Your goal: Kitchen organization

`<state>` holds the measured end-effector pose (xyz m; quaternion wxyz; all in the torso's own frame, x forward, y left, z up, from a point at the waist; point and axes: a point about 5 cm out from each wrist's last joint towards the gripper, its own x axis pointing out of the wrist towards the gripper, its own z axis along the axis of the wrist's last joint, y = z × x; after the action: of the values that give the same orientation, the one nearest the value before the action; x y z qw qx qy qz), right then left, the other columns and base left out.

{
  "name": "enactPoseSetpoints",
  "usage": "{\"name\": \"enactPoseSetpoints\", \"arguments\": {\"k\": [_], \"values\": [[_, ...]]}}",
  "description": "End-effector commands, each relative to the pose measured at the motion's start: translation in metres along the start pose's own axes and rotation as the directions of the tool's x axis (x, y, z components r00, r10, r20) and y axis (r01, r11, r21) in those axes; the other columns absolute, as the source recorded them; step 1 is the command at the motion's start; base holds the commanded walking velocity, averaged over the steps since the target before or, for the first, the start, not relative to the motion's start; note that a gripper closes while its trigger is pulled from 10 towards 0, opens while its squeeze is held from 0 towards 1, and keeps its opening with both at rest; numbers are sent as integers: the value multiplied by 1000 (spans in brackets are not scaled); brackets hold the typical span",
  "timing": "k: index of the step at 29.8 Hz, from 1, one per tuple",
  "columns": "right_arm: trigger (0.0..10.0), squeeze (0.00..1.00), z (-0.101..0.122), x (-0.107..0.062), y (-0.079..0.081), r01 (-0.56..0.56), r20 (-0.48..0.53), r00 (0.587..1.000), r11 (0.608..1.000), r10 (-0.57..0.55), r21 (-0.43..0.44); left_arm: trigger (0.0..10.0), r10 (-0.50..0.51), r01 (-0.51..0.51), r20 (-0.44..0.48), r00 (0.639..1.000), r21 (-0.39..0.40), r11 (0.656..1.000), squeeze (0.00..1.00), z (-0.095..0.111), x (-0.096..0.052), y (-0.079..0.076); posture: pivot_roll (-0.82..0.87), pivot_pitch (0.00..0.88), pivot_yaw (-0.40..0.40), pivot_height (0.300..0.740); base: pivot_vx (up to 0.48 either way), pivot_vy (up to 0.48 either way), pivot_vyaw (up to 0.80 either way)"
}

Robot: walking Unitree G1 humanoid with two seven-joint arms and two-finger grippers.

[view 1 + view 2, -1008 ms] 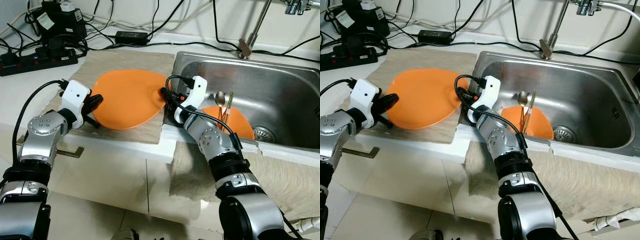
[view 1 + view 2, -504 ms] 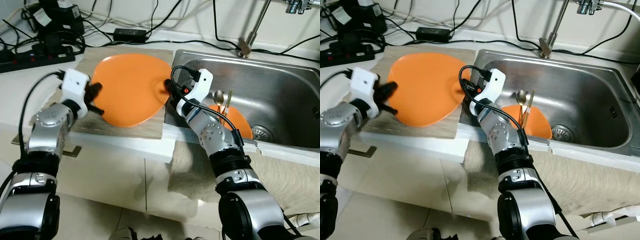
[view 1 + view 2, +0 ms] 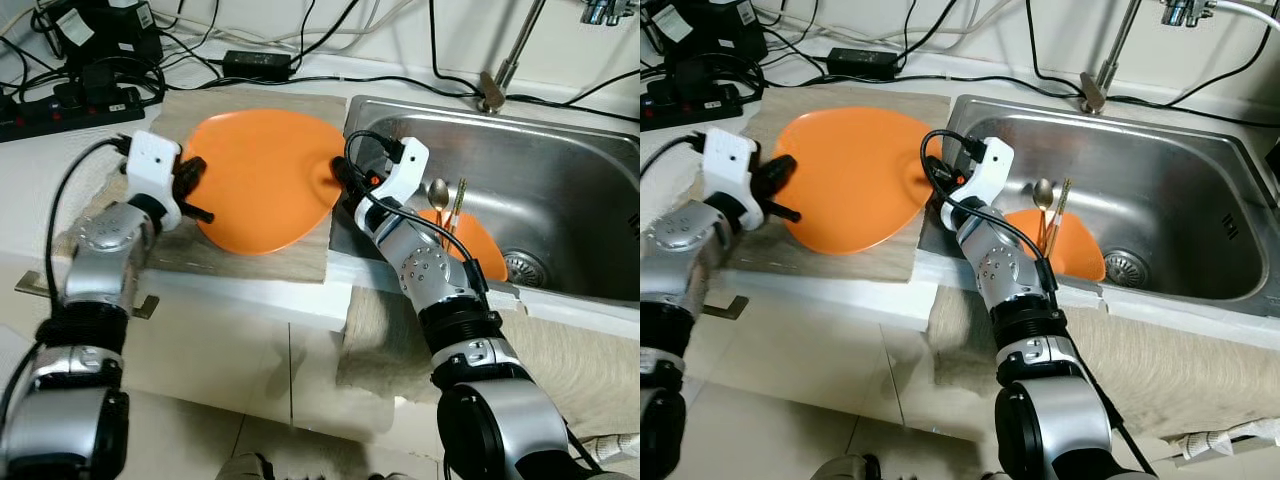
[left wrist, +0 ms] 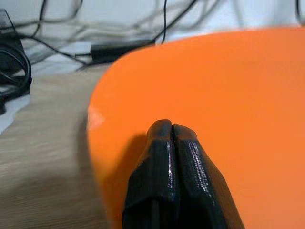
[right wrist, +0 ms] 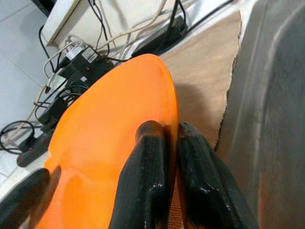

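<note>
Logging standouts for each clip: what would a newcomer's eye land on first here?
The big orange plate, tilted over the beige mat left of the sink, with the right claw clamped on its sink-side rim and the left claw, fingers pressed together, at its opposite edge. Next, a second orange plate in the sink carrying a spoon and chopsticks.

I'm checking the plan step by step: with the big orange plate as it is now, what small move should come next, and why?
Probably a short move of the left gripper inward over the plate's face while the right keeps its hold. The right gripper pinches the orange plate at its sink-side rim, the left gripper sits shut at the opposite edge, and the plate looks tilted over the mat. A second plate with cutlery lies in the sink.
</note>
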<state>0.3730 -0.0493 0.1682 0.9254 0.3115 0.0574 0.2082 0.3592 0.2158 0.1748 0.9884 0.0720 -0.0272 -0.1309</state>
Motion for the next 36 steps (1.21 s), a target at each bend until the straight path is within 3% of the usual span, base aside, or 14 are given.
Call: {"name": "enactPoseSetpoints", "arguments": {"k": [1, 5, 13, 20, 22, 27, 31, 36], "values": [[0, 0, -17, 5, 15, -10, -49, 999, 999, 9, -33, 10000, 38, -36, 65, 997, -27, 999, 0, 12, -1, 0, 89, 50, -17, 740, 0, 0, 0], [0, 0, -16, 4, 10, 8, -32, 999, 995, -11, -103, 10000, 80, -69, 117, 990, -92, 993, 0, 15, -4, -14, 94, 48, -20, 740, 0, 0, 0], [0, 0, -11, 0, 5, 42, 31, 999, 961, -35, -275, 10000, 144, -128, 105, 984, -144, 981, 0, 12, -8, -19, 95, 42, -20, 740, 0, 0, 0], [0, 0, -15, -2, 0, 57, 29, 998, 960, -52, -273, 10000, 160, -142, 88, 983, -188, 972, 0, 13, -8, -24, 91, 33, -14, 740, 0, 0, 0], [0, 0, -16, -4, -2, 61, 29, 998, 957, -55, -283, 10000, 76, -60, 75, 994, -202, 977, 0, 12, -12, -43, 89, 31, -11, 740, 0, 0, 0], [0, 0, -18, -5, -6, 74, 30, 997, 954, -68, -292, 10000, -55, 68, 68, 996, -189, 980, 0, 17, -18, -57, 96, 26, -4, 740, 0, 0, 0], [0, 0, -16, -4, -12, 89, 32, 996, 949, -83, -303, 10000, -149, 160, 66, 987, -242, 957, 0, 28, -27, -60, 103, 23, 0, 740, 0, 0, 0], [0, 0, -1, -3, -28, 140, 58, 990, 929, -127, -343, 10000, -289, 293, 52, 956, -210, 933, 0, 37, -44, -63, 118, 21, 2, 740, 0, 0, 0]]}}
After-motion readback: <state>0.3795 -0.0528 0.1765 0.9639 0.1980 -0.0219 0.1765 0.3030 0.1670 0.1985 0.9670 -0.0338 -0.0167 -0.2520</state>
